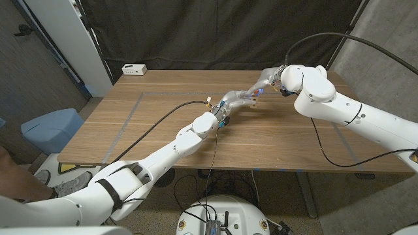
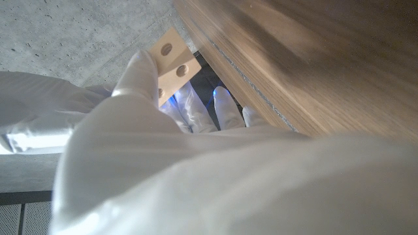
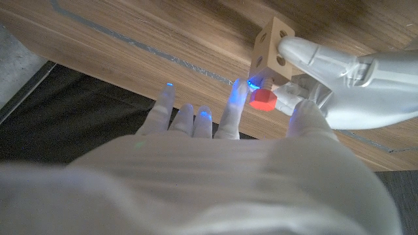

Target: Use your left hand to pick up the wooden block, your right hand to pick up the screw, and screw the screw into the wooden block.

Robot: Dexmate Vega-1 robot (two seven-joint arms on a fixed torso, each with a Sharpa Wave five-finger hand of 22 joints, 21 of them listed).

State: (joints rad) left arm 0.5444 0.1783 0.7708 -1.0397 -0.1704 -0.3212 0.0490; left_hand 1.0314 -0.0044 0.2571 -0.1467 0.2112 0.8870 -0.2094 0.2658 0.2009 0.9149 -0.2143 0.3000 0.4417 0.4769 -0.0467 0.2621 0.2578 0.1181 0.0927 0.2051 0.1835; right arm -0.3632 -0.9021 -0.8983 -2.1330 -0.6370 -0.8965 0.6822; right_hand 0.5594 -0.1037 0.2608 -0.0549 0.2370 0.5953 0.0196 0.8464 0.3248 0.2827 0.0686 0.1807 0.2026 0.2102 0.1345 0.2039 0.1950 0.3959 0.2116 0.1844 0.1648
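A wooden table with a plank-grained top stands on a grey concrete floor, and pale tape lines run across its surface. Behind it hangs a black curtain as a backdrop, with a white panel leaning at its left side. A small white box sits at the table's far left corner. A light blue bin stands on the floor left of the table. Black cables lie tangled on the floor under the table's near edge.

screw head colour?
Red. The screw shows best in the right wrist view, sticking out of the wooden block.
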